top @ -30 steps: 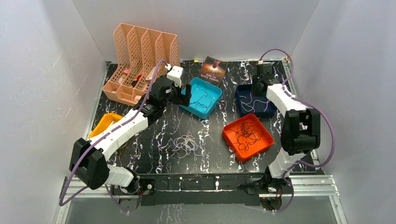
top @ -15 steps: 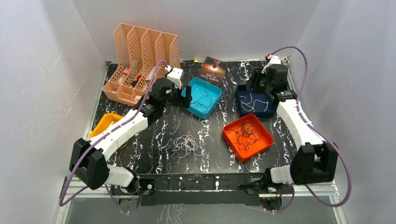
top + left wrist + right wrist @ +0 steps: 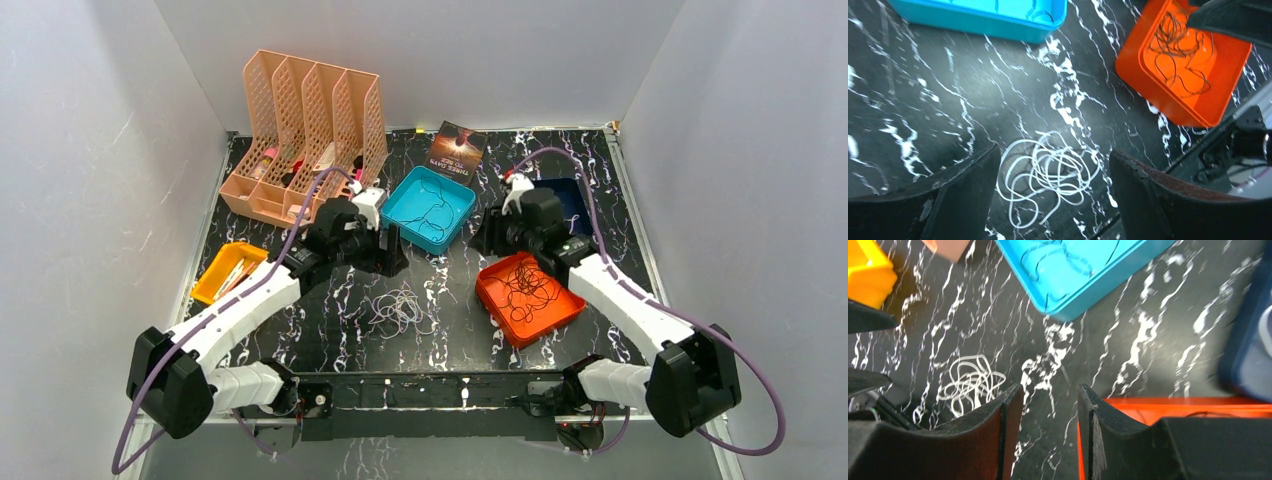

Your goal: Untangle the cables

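A tangle of white cables (image 3: pixel 400 310) lies on the black marble table near the front centre. My left gripper (image 3: pixel 388 252) hovers just behind it, open. In the left wrist view the white cables (image 3: pixel 1048 175) sit below and between the spread fingers (image 3: pixel 963 190), untouched. Dark cables (image 3: pixel 530 282) are piled in the orange tray (image 3: pixel 560 315). My right gripper (image 3: pixel 487 238) hangs open and empty between the teal tray (image 3: pixel 455 228) and the orange tray. In the right wrist view the right gripper (image 3: pixel 1048 392) points at bare table, with the white cables (image 3: pixel 968 382) off to its left.
A thin cable lies in the teal tray. A navy tray (image 3: pixel 572 192) is partly hidden behind the right arm. A yellow tray (image 3: pixel 222 268) sits at the left, a peach file organizer (image 3: pixel 300 130) at the back left, and a book (image 3: pixel 457 150) at the back.
The right arm swung from the navy tray at the back right to the gap between the teal and orange trays. The left gripper drew back from the teal tray toward the white cables.
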You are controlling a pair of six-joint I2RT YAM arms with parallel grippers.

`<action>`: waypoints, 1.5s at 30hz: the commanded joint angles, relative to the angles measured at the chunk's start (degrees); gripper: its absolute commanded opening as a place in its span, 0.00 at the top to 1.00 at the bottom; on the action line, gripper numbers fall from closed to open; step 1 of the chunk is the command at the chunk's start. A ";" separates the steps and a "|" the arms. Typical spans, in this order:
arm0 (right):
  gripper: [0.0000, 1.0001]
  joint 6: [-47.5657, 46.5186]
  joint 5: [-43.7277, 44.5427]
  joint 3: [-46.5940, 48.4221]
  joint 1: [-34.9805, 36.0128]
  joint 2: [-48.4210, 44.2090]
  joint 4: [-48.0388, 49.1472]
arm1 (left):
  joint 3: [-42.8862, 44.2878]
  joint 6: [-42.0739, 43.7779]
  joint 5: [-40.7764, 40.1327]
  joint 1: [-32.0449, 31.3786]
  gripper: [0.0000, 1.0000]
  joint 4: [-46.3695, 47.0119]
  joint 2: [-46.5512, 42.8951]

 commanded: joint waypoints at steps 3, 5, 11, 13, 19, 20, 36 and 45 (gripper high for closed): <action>0.49 5.34 2.43 -6.24 7.10 -4.60 3.36 | -4.54 -5.72 4.61 -4.43 0.26 -2.05 -0.63; 0.49 5.92 2.60 -7.69 8.30 -5.27 3.46 | -5.93 -6.51 4.02 -5.54 0.29 -1.55 -0.42; 0.49 6.13 3.39 -8.86 8.89 -6.54 3.13 | -8.40 -6.87 2.90 -6.28 0.45 -0.89 1.14; 0.49 5.65 3.92 -8.42 9.04 -6.48 2.80 | -9.15 -7.29 2.80 -6.37 0.46 0.27 1.32; 0.49 5.47 3.88 -7.55 9.03 -6.03 2.84 | -9.84 -7.90 3.80 -6.61 0.55 2.91 3.97; 0.49 5.48 3.73 -7.55 9.01 -6.02 2.93 | -9.99 -7.90 3.59 -6.62 0.56 3.37 4.31; 0.49 6.36 3.77 -9.58 9.13 -8.25 4.59 | -9.20 -7.66 1.95 -6.72 0.97 5.94 6.88; 0.44 7.49 -2.38 -19.58 9.09 -13.69 27.66 | -4.46 -6.51 -2.98 -6.69 1.00 1.18 1.24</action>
